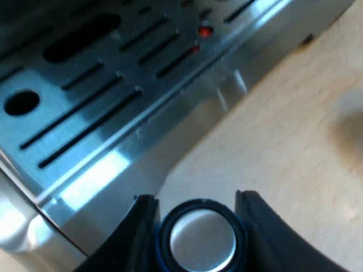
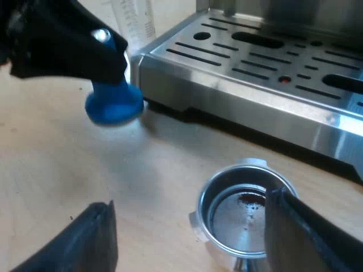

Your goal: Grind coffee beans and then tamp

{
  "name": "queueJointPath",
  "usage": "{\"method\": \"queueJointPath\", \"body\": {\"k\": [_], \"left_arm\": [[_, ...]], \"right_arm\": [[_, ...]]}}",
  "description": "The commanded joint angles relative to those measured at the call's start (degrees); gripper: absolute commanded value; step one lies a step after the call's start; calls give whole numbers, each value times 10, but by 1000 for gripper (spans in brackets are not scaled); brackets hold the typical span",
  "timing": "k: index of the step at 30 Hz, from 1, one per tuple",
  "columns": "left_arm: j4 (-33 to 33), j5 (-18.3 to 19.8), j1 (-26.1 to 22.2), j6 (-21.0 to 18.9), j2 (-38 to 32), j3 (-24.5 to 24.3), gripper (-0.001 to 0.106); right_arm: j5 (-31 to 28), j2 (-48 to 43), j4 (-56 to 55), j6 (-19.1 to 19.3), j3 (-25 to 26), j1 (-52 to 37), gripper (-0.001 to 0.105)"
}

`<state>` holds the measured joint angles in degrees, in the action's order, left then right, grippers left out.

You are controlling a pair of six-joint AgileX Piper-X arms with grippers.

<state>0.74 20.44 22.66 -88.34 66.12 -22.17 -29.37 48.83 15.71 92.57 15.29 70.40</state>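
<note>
A blue tamper (image 1: 201, 241), the tool for the pressing step, sits between the two black fingers of the left end effector (image 1: 195, 198), which are clamped on its sides. The left wrist view looks down on its round silver face ringed in blue. It looks like a dense, rigid piece with smooth, possibly slippery surfaces, so the blue body is probably the safest place to hold it, squarely and firmly, as the fingers do here. The right wrist view shows the same tamper carried low over the light wooden tabletop (image 2: 57, 170), close to the corner of the drip tray (image 2: 255, 62) of the espresso machine (image 2: 317, 17). The left arm reaches in from above it. The metal holder (image 2: 238, 212) rests on the tabletop with its basket facing up. Reading the basket as a clock face, a few dark specks of coffee lie toward twelve o'clock, and the rest is bare steel. It appears stiff and heavy at the basket end. The right end effector (image 2: 191, 199) hovers low over it with fingers spread wide apart, one crossing the rim near three o'clock, gripping nothing. From the basket, the tamper lies toward ten o'clock. A clear measuring glass (image 2: 133, 22) stands just beside the tray.
</note>
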Motion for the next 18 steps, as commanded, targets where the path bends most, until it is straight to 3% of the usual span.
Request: {"method": "queueJointPath", "body": {"k": [1,6,12,18], "left_arm": [[40,4,0,-6,22,0,15],[77,4,0,-6,59,0,17],[77,6,0,-6,87,0,28],[76,9,0,-6,87,0,52]], "right_arm": [[5,25,37,7,1,-2,58],[16,58,61,7,1,-2,58],[27,71,68,7,1,-2,58],[27,71,68,7,1,-2,58]]}}
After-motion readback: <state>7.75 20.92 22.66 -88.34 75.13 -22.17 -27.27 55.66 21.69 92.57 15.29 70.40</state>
